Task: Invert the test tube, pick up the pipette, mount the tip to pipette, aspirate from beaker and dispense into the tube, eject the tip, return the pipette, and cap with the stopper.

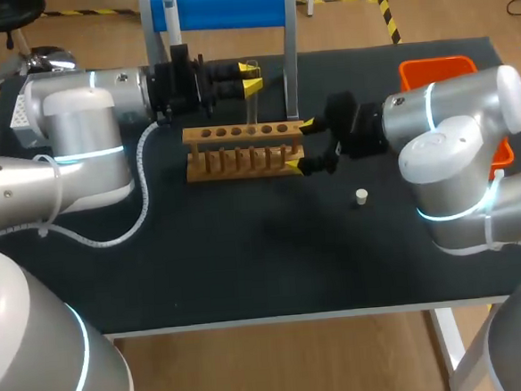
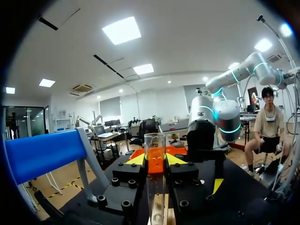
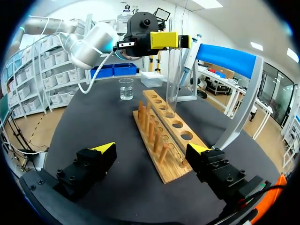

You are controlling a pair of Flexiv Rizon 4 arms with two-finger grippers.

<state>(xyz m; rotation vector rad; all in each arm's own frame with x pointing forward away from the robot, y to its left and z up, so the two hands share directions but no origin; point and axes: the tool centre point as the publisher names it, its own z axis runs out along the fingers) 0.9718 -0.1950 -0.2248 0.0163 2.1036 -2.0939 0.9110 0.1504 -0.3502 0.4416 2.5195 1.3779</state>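
- Black table (image 1: 248, 268) carries all the items listed below.
- Stand with a blue crossbar (image 1: 229, 8) at the table's far edge; the pipette (image 1: 170, 9) hangs upright at its left end.
- Beaker (image 3: 125, 89): clear glass, standing past the end of the rack farthest from the right gripper.
- Left gripper (image 1: 252, 77): clenched on the test tube (image 2: 154, 154), one yellow tip on each side.
- Test tube: clear glass, long axis vertical, rimmed end uppermost above the fingers, lower end at one of the rack's middle holes.
- Wooden rack (image 1: 240, 152): a row of round holes on top, long axis running left to right across the table.
- Right gripper (image 1: 300, 144): released, with its fingers spread wide on either side of the rack's right end.
- Stopper (image 1: 361, 196): small and pale, alone on the table to the right of the rack.
- Orange bin (image 1: 431, 69): at the far right corner.
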